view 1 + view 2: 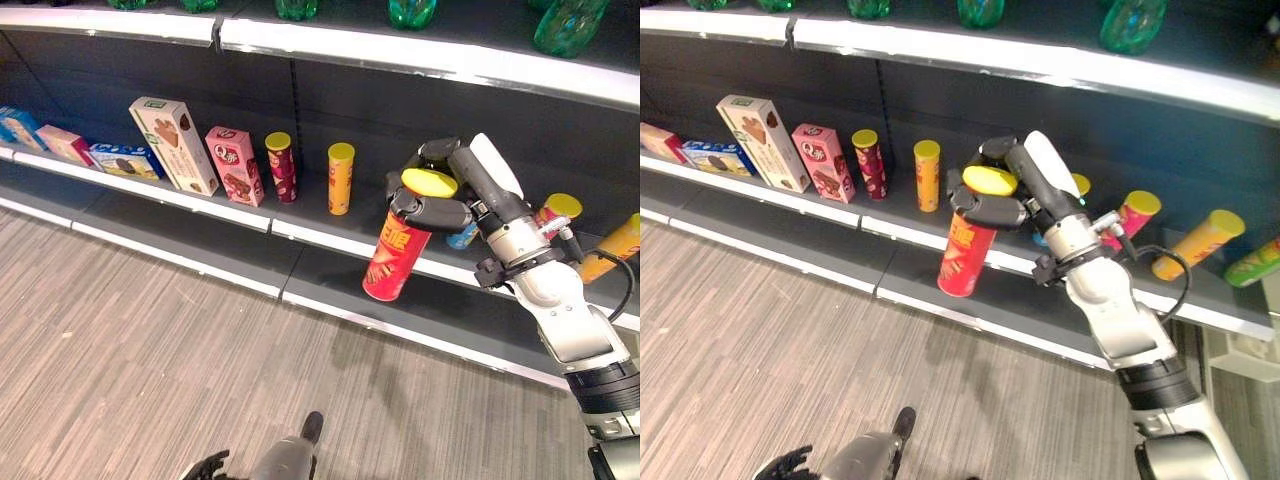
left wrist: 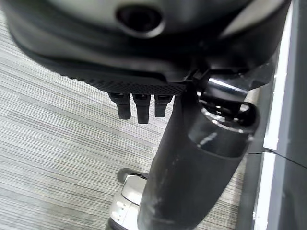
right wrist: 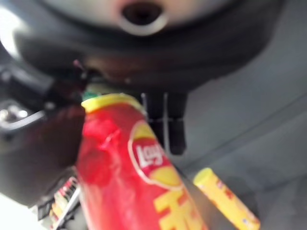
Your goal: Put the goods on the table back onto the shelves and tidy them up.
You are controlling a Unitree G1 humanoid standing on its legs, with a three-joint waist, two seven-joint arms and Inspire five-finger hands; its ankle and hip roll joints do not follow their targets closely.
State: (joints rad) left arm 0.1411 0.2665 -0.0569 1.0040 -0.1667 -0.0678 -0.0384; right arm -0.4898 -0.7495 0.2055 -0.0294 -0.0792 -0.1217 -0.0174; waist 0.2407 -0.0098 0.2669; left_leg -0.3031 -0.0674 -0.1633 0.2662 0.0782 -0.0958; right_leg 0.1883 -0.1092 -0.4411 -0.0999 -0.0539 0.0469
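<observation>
Right eye view: right robot hand [image 1: 1002, 198] grips a red chip can [image 1: 966, 248], tilted above the shelf's [image 1: 940, 292] front edge; left robot hand [image 1: 205, 467] hangs open, empty.

Bright overhead light, blurred wrist views

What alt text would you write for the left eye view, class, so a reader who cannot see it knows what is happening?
The right robot hand grips a red, yellow-lidded chip can near its top, holding it tilted in front of a dark store shelf. Further along the shelf stand a yellow can, a dark red can and snack boxes.
</observation>
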